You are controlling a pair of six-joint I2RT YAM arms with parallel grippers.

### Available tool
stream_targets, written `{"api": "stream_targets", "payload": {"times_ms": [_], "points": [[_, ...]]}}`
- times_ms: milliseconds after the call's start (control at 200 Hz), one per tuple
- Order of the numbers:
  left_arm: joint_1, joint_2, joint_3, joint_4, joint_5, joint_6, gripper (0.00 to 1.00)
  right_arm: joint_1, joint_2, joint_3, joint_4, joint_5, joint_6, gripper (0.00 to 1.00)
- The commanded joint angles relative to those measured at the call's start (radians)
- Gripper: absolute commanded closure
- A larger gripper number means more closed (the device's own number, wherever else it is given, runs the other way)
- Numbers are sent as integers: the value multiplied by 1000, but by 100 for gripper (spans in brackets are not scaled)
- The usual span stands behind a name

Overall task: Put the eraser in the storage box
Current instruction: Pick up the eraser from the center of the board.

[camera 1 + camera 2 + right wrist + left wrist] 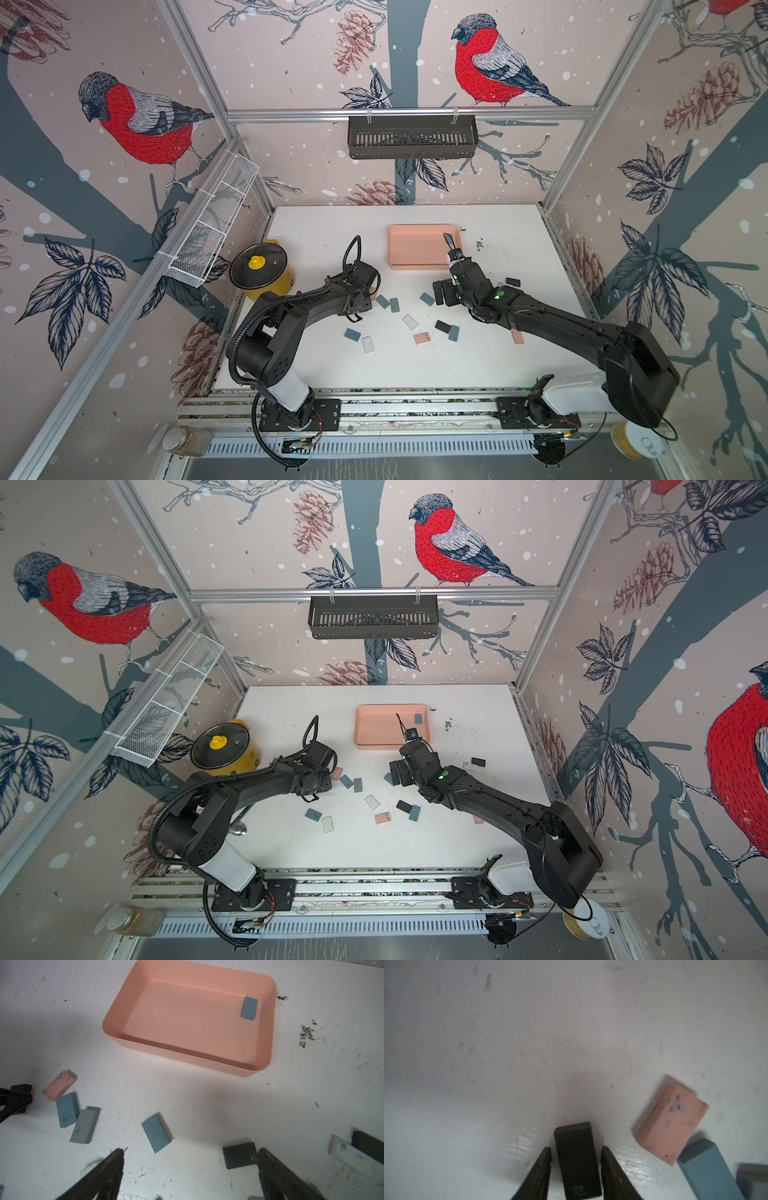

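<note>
A black eraser [576, 1159] lies between the fingers of my left gripper [576, 1148], which is still open around it just over the white table. A pink eraser [671, 1124] and a blue one [710, 1167] lie right beside it. The salmon-pink storage box [415, 249] sits at the middle back and holds one blue eraser [249, 1008]. My right gripper [190, 1150] hangs open in front of the box with nothing between its fingers. Another black eraser [239, 1155] lies on the table below, clear of its fingertips [262, 1152]. In both top views the left jaws are hidden under the wrist.
Several loose erasers are scattered mid-table, among them a blue one [352, 334], a white one [368, 344] and a pink one [421, 338]. A yellow pot with a black lid [259, 266] stands at the left. A white mesh basket [208, 232] and a black slotted basket [411, 137] hang on the walls.
</note>
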Motion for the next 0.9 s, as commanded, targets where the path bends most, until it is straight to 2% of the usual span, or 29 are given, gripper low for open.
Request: {"api": "stream_targets", "payload": {"times_ms": [0,130,200,290,450,655,896], "points": [[-3,12,-8,-85,45,-16,62,0,-12,0,25,1,17,1],[-3,33,14,-74,37,-12,72,0,-25,-7,19,4,19,1],[-3,44,26,-74,27,-8,73,-3,-37,-12,19,0,19,1],[-4,46,39,-78,20,1,83,-12,-53,-13,13,-8,21,1],[-3,-5,58,-99,13,17,84,-57,-97,-10,2,-41,20,1],[-5,-81,162,-161,2,74,84,-176,-146,20,-30,-85,2,1],[-14,-17,419,-203,17,156,84,-367,-156,59,-55,-194,23,1]]}}
